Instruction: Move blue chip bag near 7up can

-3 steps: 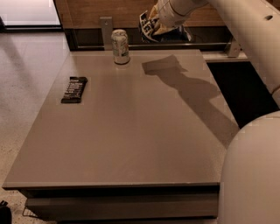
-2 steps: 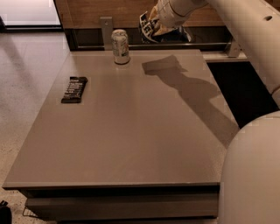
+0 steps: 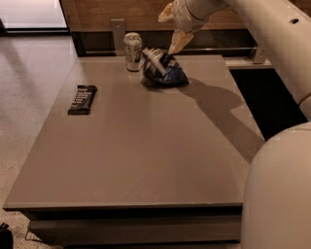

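We've got the blue chip bag [image 3: 163,69] down on the table [image 3: 146,146], just beside the 7up can [image 3: 132,51] — placement looks done. Our gripper [image 3: 171,28] hangs just above the bag, fingers spread, holding nothing. Next we lift clear without nudging either. The black bar [image 3: 82,99] lies well apart — no obstacle.

Overall: dim, warm indoor light.
Source: a bright window [image 3: 34,12] at the top left; the floor [image 3: 29,82] below it glows pale.
Shadows: the arm [image 3: 262,24] casts a broad dark shadow on the table [image 3: 146,160], running right from the blue chip bag [image 3: 163,70].
Glare: small highlights on the bag's foil and the 7up can [image 3: 132,51]; a soft sheen on the tabletop.
Gripper [image 3: 171,28]: lit cream, fingers spread, just above the bag.
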Controlling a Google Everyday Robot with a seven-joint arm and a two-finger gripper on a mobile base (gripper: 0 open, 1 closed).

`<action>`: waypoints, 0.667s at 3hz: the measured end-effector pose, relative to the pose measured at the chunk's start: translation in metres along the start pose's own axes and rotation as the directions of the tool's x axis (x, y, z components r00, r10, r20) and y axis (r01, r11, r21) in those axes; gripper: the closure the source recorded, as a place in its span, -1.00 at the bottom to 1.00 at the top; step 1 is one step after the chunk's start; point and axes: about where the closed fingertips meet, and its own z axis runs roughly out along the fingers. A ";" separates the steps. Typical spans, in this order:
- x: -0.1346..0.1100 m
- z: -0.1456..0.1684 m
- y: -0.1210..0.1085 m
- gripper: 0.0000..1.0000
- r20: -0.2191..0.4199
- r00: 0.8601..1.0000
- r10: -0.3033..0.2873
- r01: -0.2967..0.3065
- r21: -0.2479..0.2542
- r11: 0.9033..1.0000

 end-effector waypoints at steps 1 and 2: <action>-0.001 0.002 0.001 -1.00 0.002 1.000 0.000 0.000 -0.003 1.000; -0.001 0.002 0.001 -1.00 0.002 1.000 0.000 0.000 -0.003 1.000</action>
